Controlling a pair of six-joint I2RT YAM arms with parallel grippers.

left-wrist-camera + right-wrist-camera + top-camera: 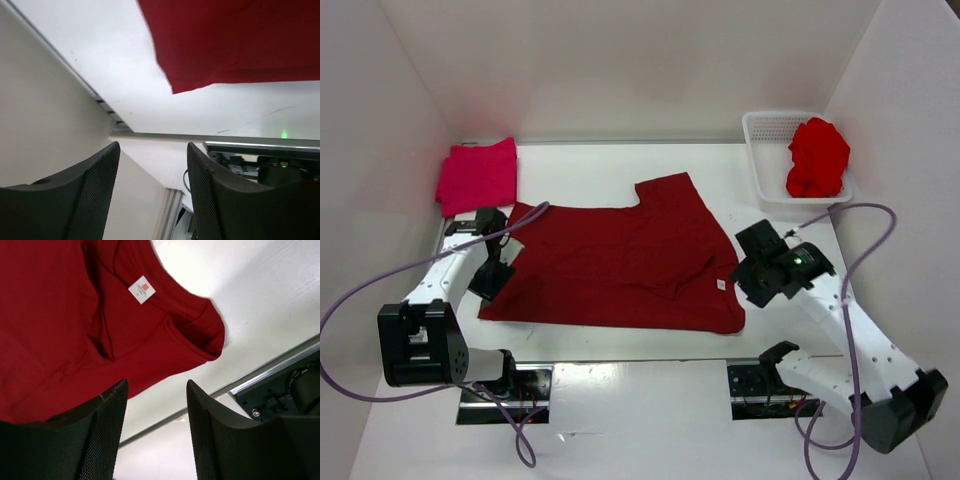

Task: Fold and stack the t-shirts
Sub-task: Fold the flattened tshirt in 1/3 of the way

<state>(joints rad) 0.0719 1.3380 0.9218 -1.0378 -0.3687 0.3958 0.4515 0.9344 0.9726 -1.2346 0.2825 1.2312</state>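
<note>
A dark maroon t-shirt (620, 270) is spread out soft and mostly flat in the middle of the smooth white table (620, 165), with a few wrinkles in it. A small white tag (140, 289) is seen at its neck. A pink t-shirt (477, 175) is folded into a neat square at the far left corner. A bright red t-shirt (817, 158) is bunched up in the white mesh basket (760, 165), so its shape cannot be made out. The left gripper (153, 147) is held partly open by the maroon shirt's left edge. The right gripper (157, 385) is held partly open near the tag. Nothing is held in either.
</note>
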